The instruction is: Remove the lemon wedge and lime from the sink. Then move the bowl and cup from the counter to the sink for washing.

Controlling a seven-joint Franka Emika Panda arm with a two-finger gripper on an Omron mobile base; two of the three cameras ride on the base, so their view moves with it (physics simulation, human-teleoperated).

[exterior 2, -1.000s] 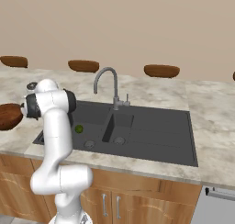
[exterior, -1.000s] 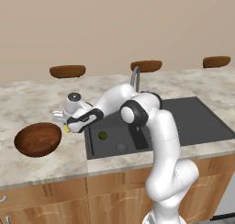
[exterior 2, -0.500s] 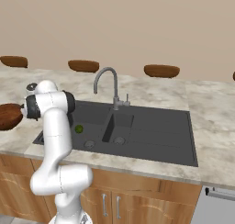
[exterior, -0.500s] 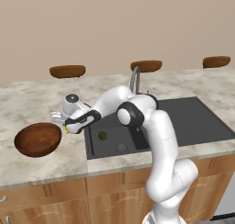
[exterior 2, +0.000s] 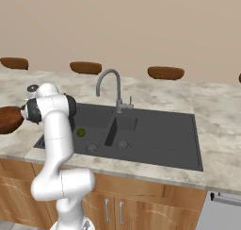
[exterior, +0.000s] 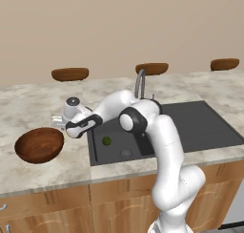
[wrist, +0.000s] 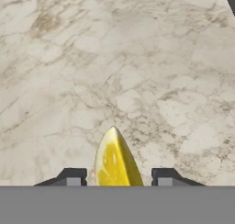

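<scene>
Sink, a dark double basin, is set into the marble counter right of the arm's reach, with the faucet rising at its far edge. In the right base view the drain of the middle basin sits near the front wall.

Bowl, the wood-grain one, stands upright on the counter left of the sink, close to the near edge; its edge also peeks in at the left of the right base view.

Stools show as brown oval tops beyond the far side of the counter.

The end effector hangs low over the counter between the bowl and the sink's left rim, just beside the bowl's far right side. In the hand view its two dark fingertips stand apart on either side of the lemon wedge, with a clear gap between each tip and the fruit, so the jaws are released and grasp nothing.

Lime, dark green and round, lies on the floor of the left basin, near the drain there; the right base view shows it just right of the arm.

The wedge stands on the marble with its point up and its yellow flesh facing the camera.
</scene>
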